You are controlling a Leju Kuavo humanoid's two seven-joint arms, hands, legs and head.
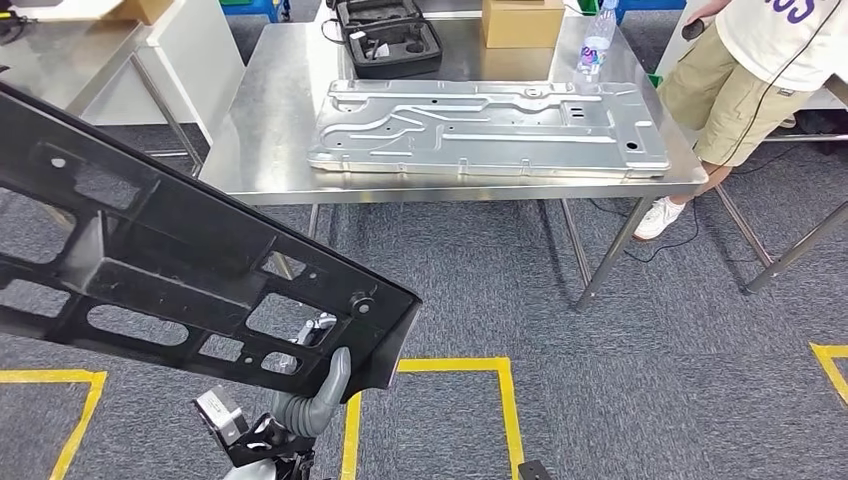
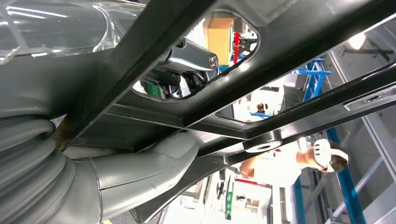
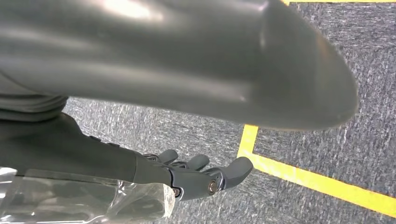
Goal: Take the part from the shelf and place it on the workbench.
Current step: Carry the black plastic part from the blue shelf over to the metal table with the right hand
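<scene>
My left hand (image 1: pixel 318 385) grips the big black part (image 1: pixel 150 255) by its lower end; the long part slants up and away leftward. My right hand (image 3: pixel 205 175) hangs with fingers loosely spread, holding nothing.

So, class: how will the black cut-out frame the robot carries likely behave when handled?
The black frame probably stays stiff, given its ribs. Its many openings suggest it is light for its size. Held near one edge by the left hand, it may swing.

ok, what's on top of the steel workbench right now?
On the workbench: a large stamped metal panel, a black case, a cardboard box and a water bottle. The surface beneath the panel is bare steel.
</scene>
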